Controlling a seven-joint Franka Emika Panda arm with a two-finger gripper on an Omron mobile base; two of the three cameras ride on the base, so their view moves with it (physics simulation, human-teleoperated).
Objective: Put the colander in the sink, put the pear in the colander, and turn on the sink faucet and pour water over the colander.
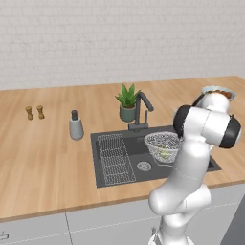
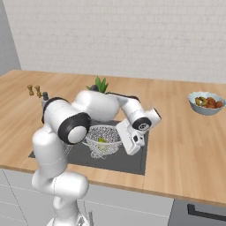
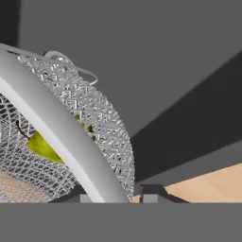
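Note:
The colander (image 1: 162, 142) sits tilted in the right half of the dark sink (image 1: 136, 143), and the yellow-green pear (image 1: 164, 153) lies inside it. The right base view shows the colander (image 2: 103, 136) and pear (image 2: 101, 140) beside my gripper (image 2: 127, 148), which reaches down at the bowl's right rim. In the hand view the thick silver rim of the colander (image 3: 94, 113) runs down between the fingertips of my gripper (image 3: 117, 198), which is shut on it; the pear (image 3: 42, 146) shows through the mesh. The sink faucet (image 1: 141, 111) stands behind the basin, its spout angled over it.
A flat wire rack (image 1: 115, 160) fills the sink's left side, next to the round drain (image 1: 143, 166). On the counter stand a soap dispenser (image 1: 75, 127), a potted plant (image 1: 128, 103), two small shakers (image 1: 34, 112) and a fruit bowl (image 2: 205, 102) at far right.

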